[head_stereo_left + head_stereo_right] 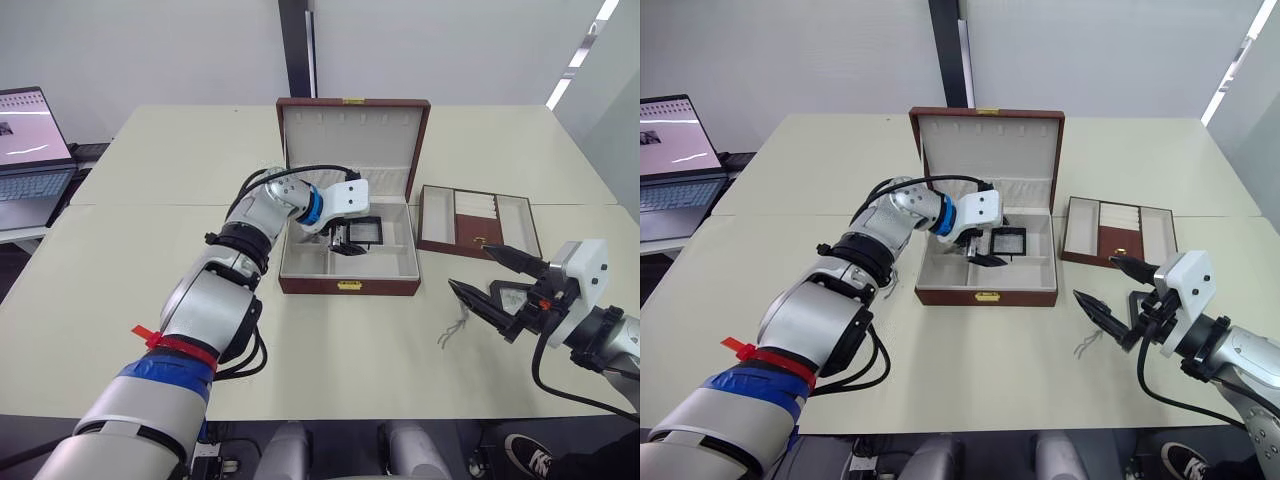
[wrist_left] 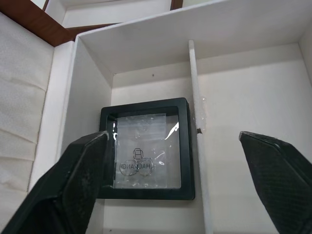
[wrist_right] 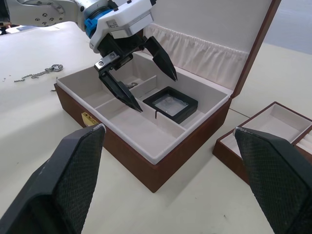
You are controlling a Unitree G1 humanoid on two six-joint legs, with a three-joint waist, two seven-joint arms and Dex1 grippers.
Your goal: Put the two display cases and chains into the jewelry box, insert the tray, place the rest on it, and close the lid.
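The jewelry box (image 1: 348,285) stands in the middle of the table with its lid (image 1: 350,135) upright. One display case (image 1: 366,232) lies flat in a rear compartment (image 2: 146,148). My left gripper (image 1: 345,240) hovers open just above that case, a finger on each side, not touching it. My right gripper (image 1: 470,268) is open and holds nothing, low over the table to the right of the box. A thin chain (image 1: 455,326) lies on the table beside it. Another chain (image 3: 36,74) lies on the table past the box's front corner. The tray (image 1: 478,222) sits to the right of the box.
An open laptop (image 1: 30,150) stands at the far left on a neighbouring table. A dark-framed square (image 1: 510,297) shows behind my right gripper's fingers, and I cannot tell what it is. A seam runs across the tabletop behind the box.
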